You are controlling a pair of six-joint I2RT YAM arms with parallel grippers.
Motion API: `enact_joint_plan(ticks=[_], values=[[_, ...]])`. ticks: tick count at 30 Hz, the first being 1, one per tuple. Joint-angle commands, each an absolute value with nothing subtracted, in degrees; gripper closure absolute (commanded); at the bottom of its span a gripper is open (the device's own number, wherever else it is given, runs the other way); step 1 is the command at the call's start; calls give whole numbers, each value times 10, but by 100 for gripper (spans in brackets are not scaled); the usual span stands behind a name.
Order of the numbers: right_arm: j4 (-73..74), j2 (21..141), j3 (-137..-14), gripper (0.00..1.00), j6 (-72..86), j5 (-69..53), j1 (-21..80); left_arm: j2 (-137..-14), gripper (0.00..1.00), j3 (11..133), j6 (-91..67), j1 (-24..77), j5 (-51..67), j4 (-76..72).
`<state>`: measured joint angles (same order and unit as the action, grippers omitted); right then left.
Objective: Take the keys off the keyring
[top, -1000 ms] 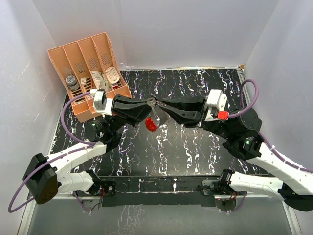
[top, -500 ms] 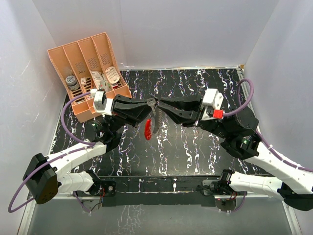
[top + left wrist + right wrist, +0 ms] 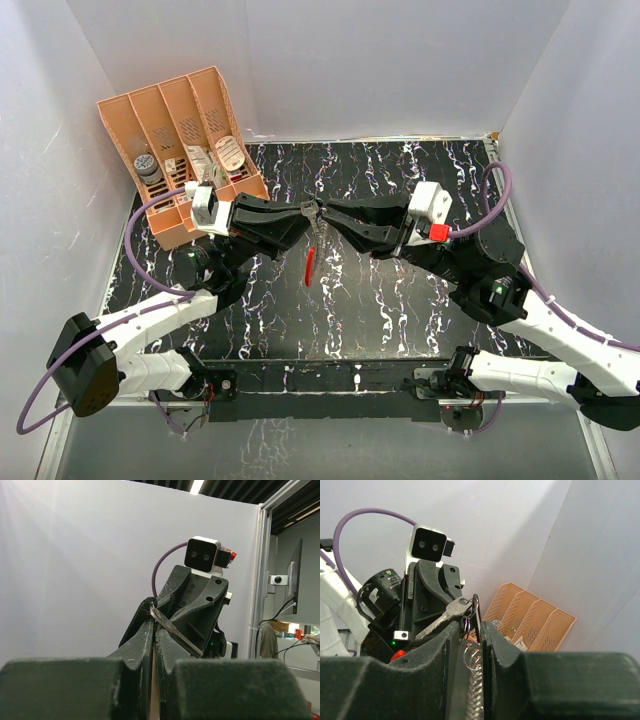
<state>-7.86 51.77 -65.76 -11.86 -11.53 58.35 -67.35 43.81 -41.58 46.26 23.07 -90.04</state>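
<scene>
So, both end effectors meet above mid-bench, jaws pressed together: the left end effector (image 3: 303, 213) seemingly pinching the keyring, the right end effector (image 3: 326, 214) pinching the keyring (image 3: 310, 265), whose tag dangles toward 6 o'clock. I judge the key not yet off.

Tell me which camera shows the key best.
Right wrist: the key shows side-on, head and blade. Top external gives only a tiny speck between the arms; left wrist gives only a thin metal sliver by the keyring.
</scene>
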Motion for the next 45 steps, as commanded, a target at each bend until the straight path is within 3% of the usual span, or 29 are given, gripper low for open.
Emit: enact_joint_plan(ticks=[1,12,25,35,45], values=[[-99,517,-659,78,-112,-113,581,-660,100,452,-414,465,229,-955],[-97,522,-660,79,-109,-118,581,-658,100,452,-414,465,230,-955],[-82,519,-663,100,-111,-103,581,-661,100,454,-415,465,230,-955],[-67,517,-672,100,-123,-87,581,-650,100,449,-403,465,223,-932],[-26,506,-698,100,-151,-52,581,-605,88,426,-347,465,206,-869]])
